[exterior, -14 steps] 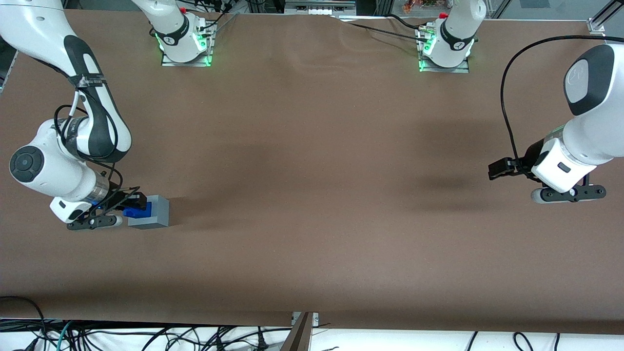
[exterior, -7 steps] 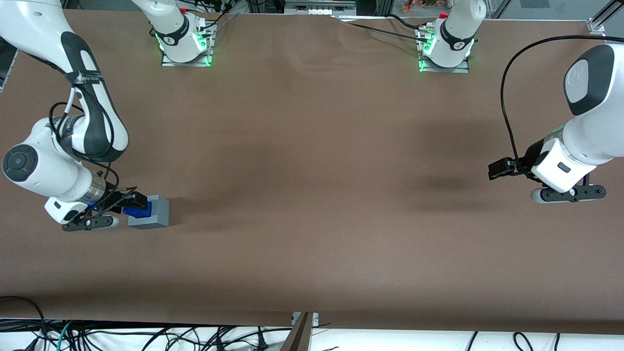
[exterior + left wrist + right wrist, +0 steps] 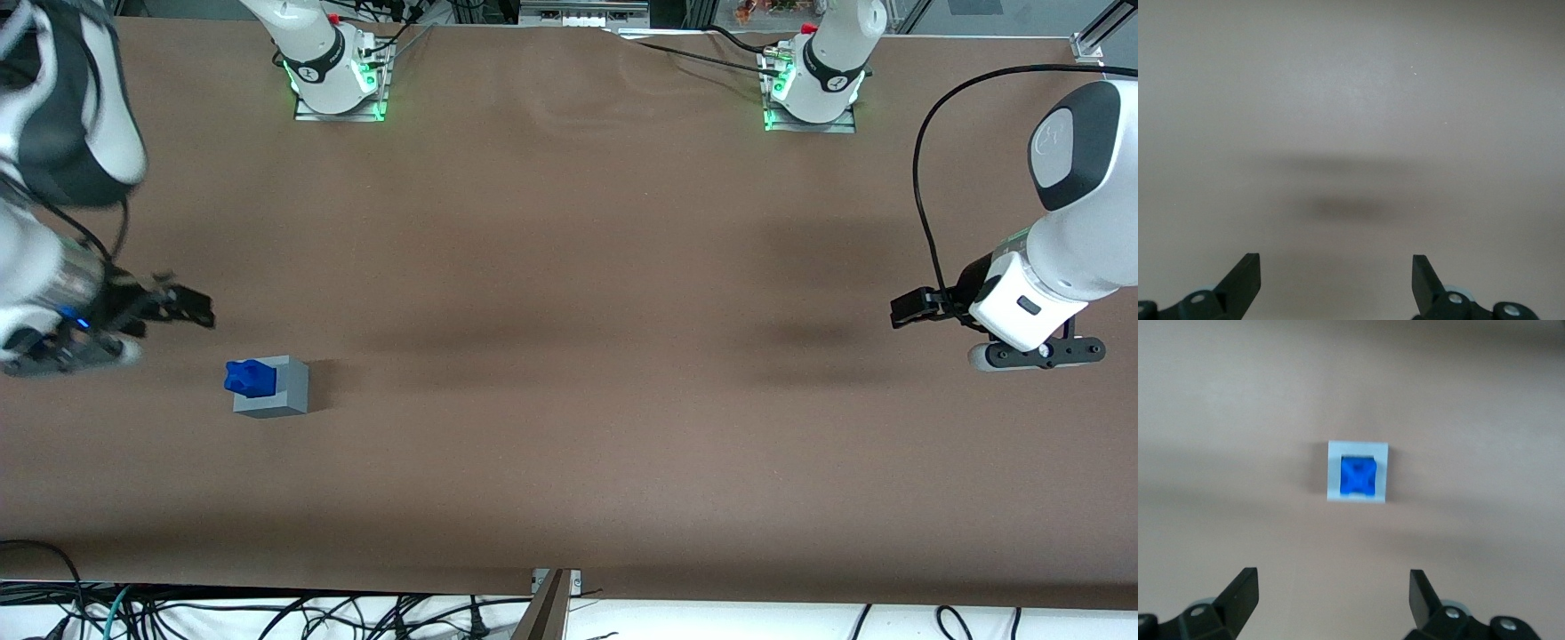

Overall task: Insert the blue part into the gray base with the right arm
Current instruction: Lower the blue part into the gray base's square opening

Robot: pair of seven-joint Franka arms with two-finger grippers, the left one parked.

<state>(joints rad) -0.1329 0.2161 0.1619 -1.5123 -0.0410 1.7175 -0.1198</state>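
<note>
Blue part (image 3: 1359, 477) seated inside the square recess of the gray base (image 3: 1333, 471), framed by the gray rim all round in the right wrist view, knobby top standing proud in the front view (image 3: 250, 377); base resting on the brown desk (image 3: 569, 356) toward the working arm's end. Pincer (image 3: 1331, 600) spread wide, gripping nothing, raised well clear above the pair; insertion apparently done; only retreat left.

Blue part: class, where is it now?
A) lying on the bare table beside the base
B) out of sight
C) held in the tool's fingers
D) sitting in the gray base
D: the blue part sits framed by the gray base, while the open tool hangs apart above it.
</note>
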